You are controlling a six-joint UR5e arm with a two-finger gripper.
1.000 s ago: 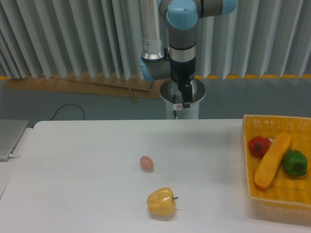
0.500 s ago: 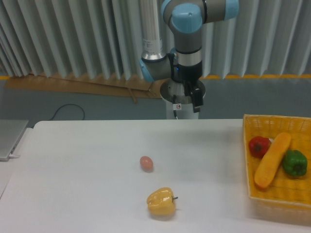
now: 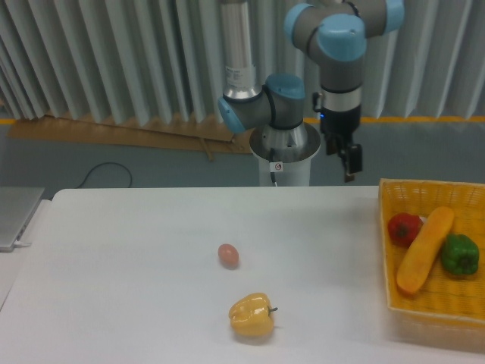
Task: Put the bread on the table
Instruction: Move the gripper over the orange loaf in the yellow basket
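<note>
The bread (image 3: 424,250), a long orange-yellow loaf, lies slantwise in the yellow woven basket (image 3: 385,258) at the right edge of the white table (image 3: 129,273). My gripper (image 3: 351,171) hangs in the air above the table's far edge, up and to the left of the basket and well apart from the bread. It points down and holds nothing. It is seen edge-on, so the gap between its fingers does not show.
A red pepper (image 3: 404,227) and a green pepper (image 3: 460,254) lie on either side of the bread in the basket. A small brown egg (image 3: 228,255) and a yellow bell pepper (image 3: 251,315) sit mid-table. A laptop (image 3: 15,216) lies at the far left.
The arm has swung to the right, carrying the gripper from above the table's far middle towards the basket. Nothing on the table or in the basket has moved.
</note>
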